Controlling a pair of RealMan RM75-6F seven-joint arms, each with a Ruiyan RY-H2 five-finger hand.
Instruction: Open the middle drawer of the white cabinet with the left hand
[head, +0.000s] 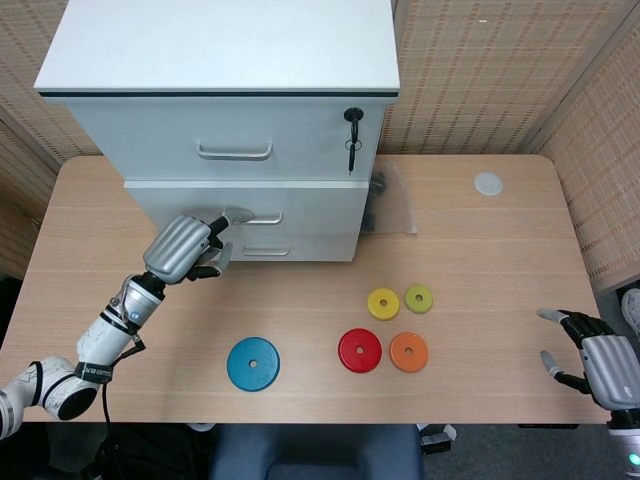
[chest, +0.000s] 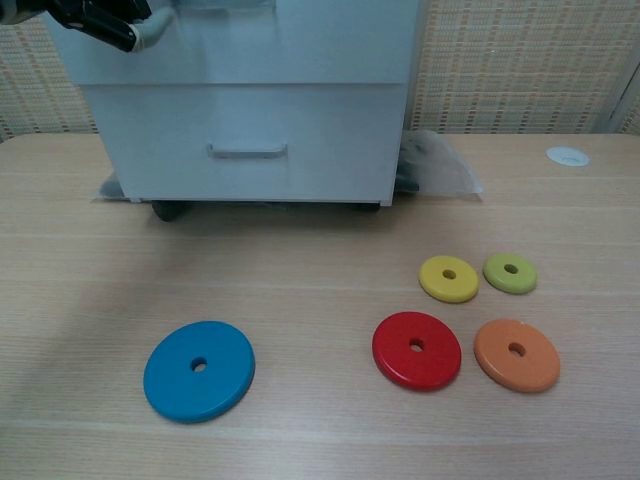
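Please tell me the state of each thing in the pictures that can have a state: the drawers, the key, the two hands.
Top drawer: closed.
Middle drawer: pulled out a little.
Bottom drawer: closed.
Key: in the lock of the white cabinet, hanging down.
Left hand: fingers hooked on the middle drawer's handle.
Right hand: holds nothing, fingers apart, at the table edge.

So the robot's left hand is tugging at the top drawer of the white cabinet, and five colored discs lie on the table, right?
Not quite: the left hand is at the handle of the middle drawer, not the top one, as the head view shows. The five discs are right.
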